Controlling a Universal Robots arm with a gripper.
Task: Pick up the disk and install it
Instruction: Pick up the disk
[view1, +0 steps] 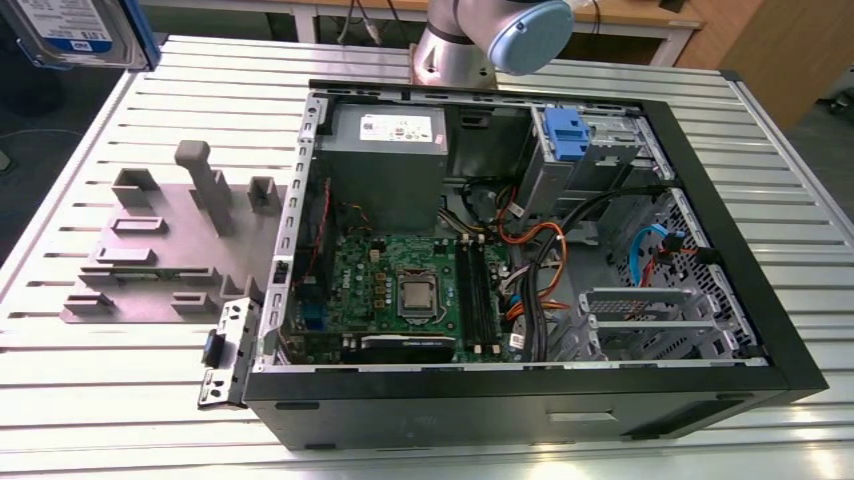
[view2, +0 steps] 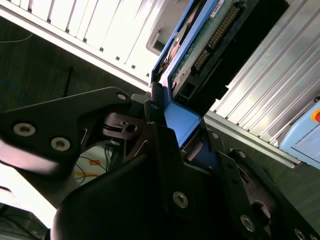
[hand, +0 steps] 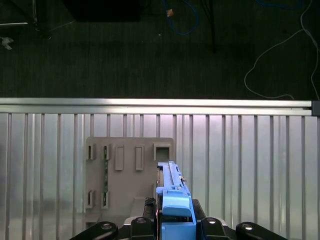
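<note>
Blue-railed disk pinched edge-on between closed fingers of gripper, long axis pointing straight out from it. Held above grey fixture plate, well apart from open computer case, toward exterior view's left.

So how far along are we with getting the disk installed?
Pickup looks done: the silver-grey hard disk with blue plastic side rails is lifted clear of the slatted metal table, clamped in the end effector. In hand: it is held aloft, with the grey fixture plate beyond it. Left: installing; the disk is not yet inside the open black computer case.
</note>
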